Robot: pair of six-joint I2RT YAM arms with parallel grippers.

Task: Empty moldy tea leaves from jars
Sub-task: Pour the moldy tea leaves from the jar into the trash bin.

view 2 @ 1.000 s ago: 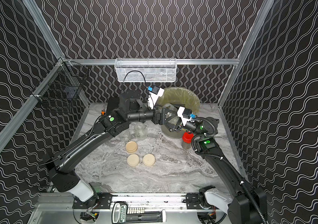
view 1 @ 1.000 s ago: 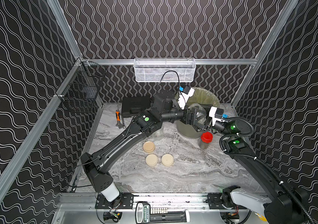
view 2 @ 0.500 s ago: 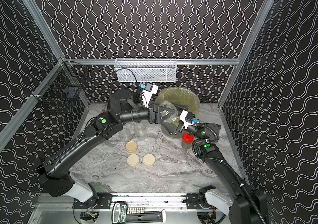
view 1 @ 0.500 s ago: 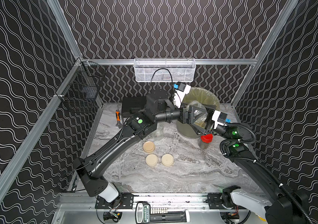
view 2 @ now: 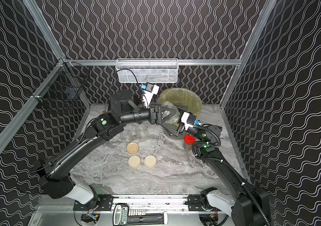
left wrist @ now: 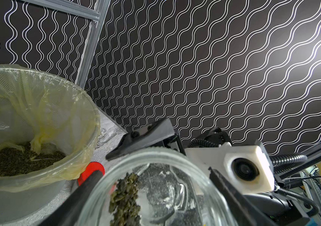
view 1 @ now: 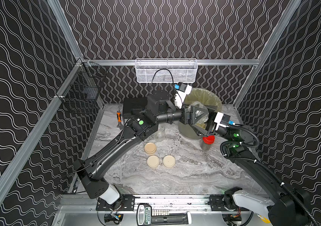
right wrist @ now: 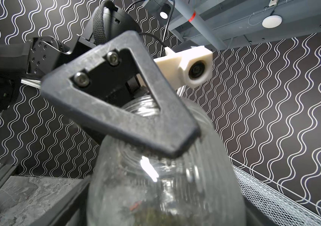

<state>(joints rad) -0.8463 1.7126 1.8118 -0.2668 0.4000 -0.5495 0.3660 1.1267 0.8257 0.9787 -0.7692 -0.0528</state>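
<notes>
A bag-lined bucket (view 1: pixel 204 95) stood on the marble table (view 1: pixel 185 176). A white mesh basket (view 1: pixel 165 71) hung on the rear rail, a black wire basket (view 1: pixel 81 94) at one side. An orange-handled tool (view 1: pixel 119 115) lay beside a black box (view 1: pixel 134 106).

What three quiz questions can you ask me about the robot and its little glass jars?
1. True or false: the three round cream lids are screwed onto jars.
2. Which one has its lid on? A) the clear glass jar held in the left gripper; B) the slim glass jar with the red lid; C) the two clear glass jars standing near the left arm.
3. Fill in: a pile of dark crumbly tea leaves lies in the grey ____ lined with a yellow plastic bag.

Key: 1 false, they lie loose on the marble table; 2 B; 3 bucket.
</notes>
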